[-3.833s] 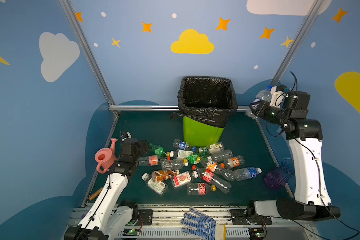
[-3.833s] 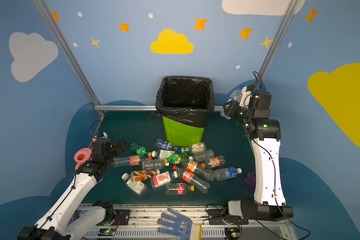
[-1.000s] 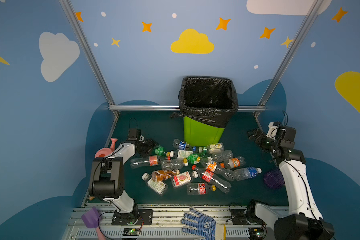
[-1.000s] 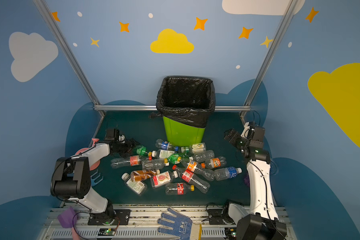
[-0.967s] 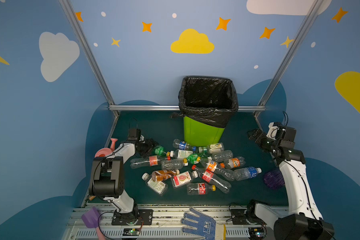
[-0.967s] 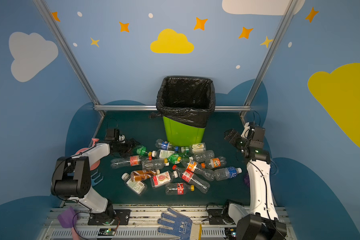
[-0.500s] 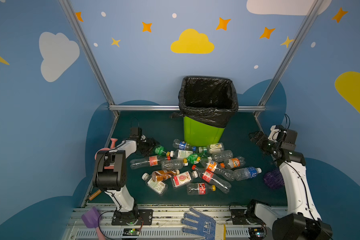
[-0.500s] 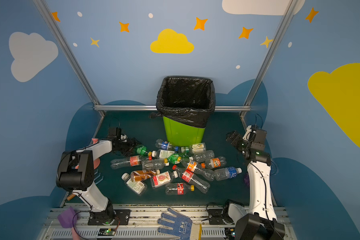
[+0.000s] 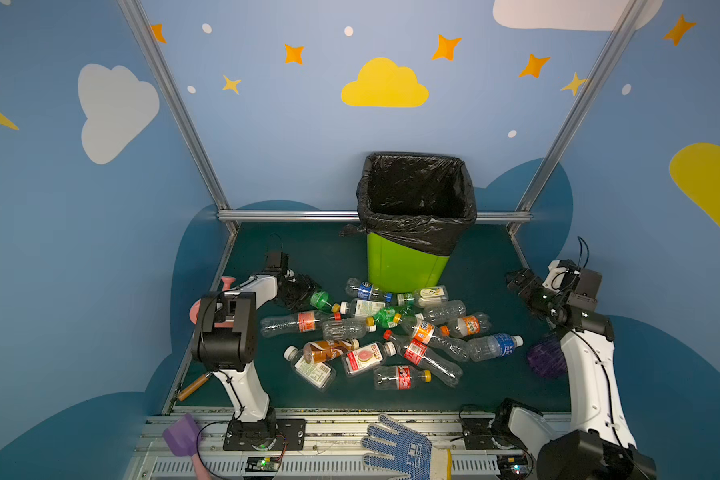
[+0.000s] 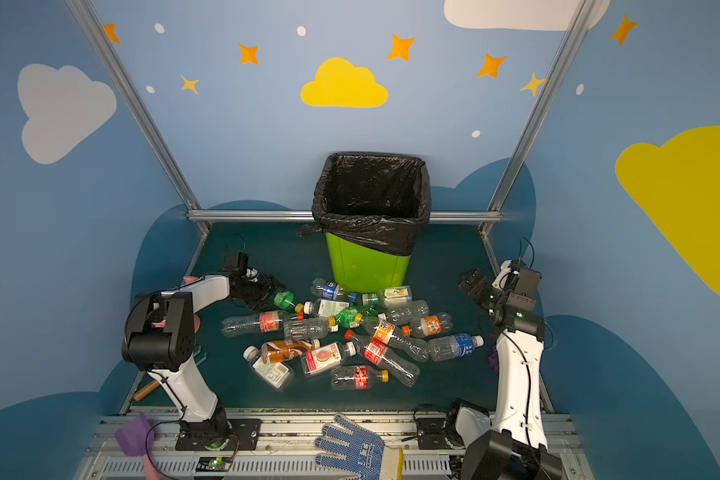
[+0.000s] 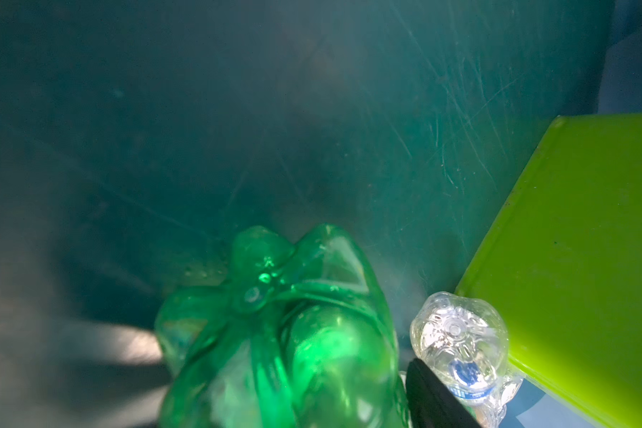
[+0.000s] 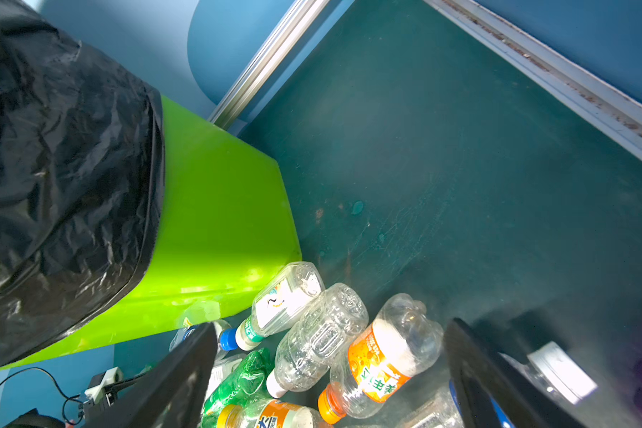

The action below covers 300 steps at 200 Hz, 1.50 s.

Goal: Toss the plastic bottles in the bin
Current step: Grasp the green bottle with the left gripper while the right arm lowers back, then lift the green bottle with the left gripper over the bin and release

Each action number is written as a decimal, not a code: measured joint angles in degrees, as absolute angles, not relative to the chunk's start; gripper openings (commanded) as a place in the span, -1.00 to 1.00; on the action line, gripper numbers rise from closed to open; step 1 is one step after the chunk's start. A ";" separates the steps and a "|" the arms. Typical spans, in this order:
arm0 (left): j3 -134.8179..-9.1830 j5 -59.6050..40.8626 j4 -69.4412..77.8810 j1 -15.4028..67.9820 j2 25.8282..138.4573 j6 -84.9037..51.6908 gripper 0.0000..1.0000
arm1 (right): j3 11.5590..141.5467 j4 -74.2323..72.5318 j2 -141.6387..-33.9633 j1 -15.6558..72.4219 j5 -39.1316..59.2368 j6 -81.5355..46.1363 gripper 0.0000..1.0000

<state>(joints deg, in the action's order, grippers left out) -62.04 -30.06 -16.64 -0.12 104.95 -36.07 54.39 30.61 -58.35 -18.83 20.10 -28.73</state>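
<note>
plastic bottles [image 9: 414, 352]: lying heaped on bench [image 9: 483, 266], just near of bin [image 9: 404, 266]
left pincer [image 9: 306, 291]: straddling green bottle [image 9: 321, 300] at heap's far-left; grip unclear
right pincer [image 9: 516, 279]: hovering wide open, empty, at bench's right edge

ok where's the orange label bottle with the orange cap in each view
In a top view: orange-capped bottle by the white-capped blue-label bottle.
In a top view: orange-capped bottle, same spot.
Left wrist: not in it.
Right wrist: orange-capped bottle beside a clear ribbed bottle.
Shared landmark: the bin, green wall in all four.
</note>
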 measured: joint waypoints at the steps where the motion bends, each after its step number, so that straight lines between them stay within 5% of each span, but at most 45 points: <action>1: -62.06 -30.06 -16.64 -0.10 104.97 -36.07 0.43 | 54.39 30.59 -58.35 -18.90 20.16 -28.73 0.88; 52: -62.94 -30.94 -15.73 0.27 106.74 -37.58 0.10 | 53.93 30.59 -58.13 -21.85 22.26 -28.75 0.88; 125: -63.42 -30.39 -14.39 -1.41 101.25 -40.62 0.04 | 53.52 30.59 -57.04 -23.62 23.92 -28.75 0.88; 216: -80.01 -19.84 -9.04 -13.47 64.31 -40.95 0.08 | 53.52 30.57 -56.93 -24.47 24.29 -28.80 0.88; 247: -89.27 -15.77 -0.14 -13.34 59.61 -42.30 -0.02 | 53.52 29.65 -56.90 -24.71 24.88 -29.85 0.88; 268: -96.49 -16.36 4.45 -7.77 64.51 -43.44 0.03 | 53.52 28.71 -56.90 -24.86 25.50 -30.70 0.88; 300: -114.78 -17.28 -2.13 12.45 85.93 -37.54 0.33 | 53.47 27.18 -56.90 -24.93 27.18 -32.16 0.88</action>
